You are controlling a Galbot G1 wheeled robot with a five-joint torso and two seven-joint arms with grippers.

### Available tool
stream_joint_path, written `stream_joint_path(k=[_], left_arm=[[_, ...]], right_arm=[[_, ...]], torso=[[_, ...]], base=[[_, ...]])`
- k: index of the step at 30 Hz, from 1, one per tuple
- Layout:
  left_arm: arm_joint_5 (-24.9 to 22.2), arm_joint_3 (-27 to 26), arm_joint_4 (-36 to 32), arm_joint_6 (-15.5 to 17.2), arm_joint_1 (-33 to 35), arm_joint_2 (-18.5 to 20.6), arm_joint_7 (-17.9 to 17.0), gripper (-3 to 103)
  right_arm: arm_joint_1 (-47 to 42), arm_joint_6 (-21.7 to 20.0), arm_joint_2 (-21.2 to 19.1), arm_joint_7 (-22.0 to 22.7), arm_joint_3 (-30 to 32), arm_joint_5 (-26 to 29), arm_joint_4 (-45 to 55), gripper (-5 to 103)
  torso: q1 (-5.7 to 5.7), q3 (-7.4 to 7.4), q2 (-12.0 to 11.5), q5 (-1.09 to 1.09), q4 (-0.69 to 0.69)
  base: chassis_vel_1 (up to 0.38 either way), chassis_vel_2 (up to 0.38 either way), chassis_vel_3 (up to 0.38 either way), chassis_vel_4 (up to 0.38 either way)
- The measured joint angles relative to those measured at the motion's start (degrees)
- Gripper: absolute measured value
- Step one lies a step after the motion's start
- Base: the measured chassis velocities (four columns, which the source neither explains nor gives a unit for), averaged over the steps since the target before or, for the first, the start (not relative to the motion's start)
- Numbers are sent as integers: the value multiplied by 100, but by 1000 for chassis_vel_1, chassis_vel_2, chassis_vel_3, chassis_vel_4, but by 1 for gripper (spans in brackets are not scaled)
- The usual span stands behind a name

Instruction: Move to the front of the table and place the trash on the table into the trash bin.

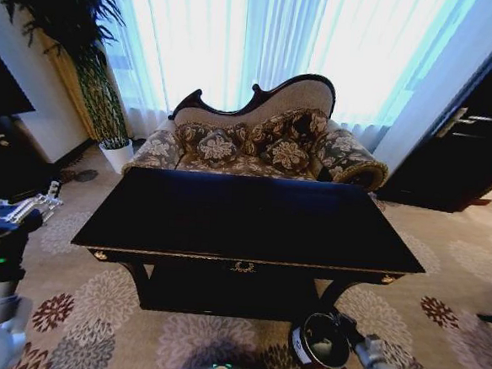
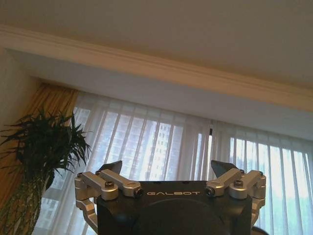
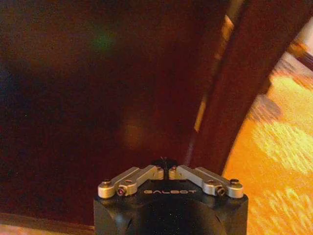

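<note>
Table: rectangular, glossy black top, gold-trimmed front edge with a gold centre emblem, curved legs, lower shelf. Set on a floral-patterned carpet. A sofa is placed just behind it. A bin, round and dark, is held in my right gripper near the table's front right leg.

Bright daylight pours through sheer white curtains across the far wall at twelve o'clock, tall buildings faint behind them in the left wrist view. In front of them sits a curved chaise sofa in floral upholstery with patterned cushions. At ten o'clock, a tall leafy potted plant in a white pot beside a gold drape. Dark wooden door at two o'clock. Underfoot, beige carpet with big flower medallions. Overhead, pale ceiling moulding.
</note>
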Motion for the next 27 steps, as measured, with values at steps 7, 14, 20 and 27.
stream_joint_path(k=[7, 14, 20, 27], left_arm=[[279, 126, -1, -15, 37, -110, 59, 100], [280, 83, -1, -20, 157, -141, 61, 100], [280, 83, 0, -29, 207, -161, 61, 100], [225, 119, 1, -4, 221, -166, 44, 100]], right_arm=[[354, -413, 327, 475, -299, 116, -728, 0], [606, -659, 615, 604, -532, 478, -1250, 0], [760, -696, 794, 714, -603, 702, -1369, 0], [836, -749, 894, 896, -675, 865, -1271, 7]], torso=[[0, 0, 0, -1, 1], [0, 0, 0, 0, 2], [0, 0, 0, 0, 2], [0, 0, 0, -1, 2]], base=[[0, 0, 0, 0], [0, 0, 0, 0], [0, 0, 0, 0], [0, 0, 0, 0]])
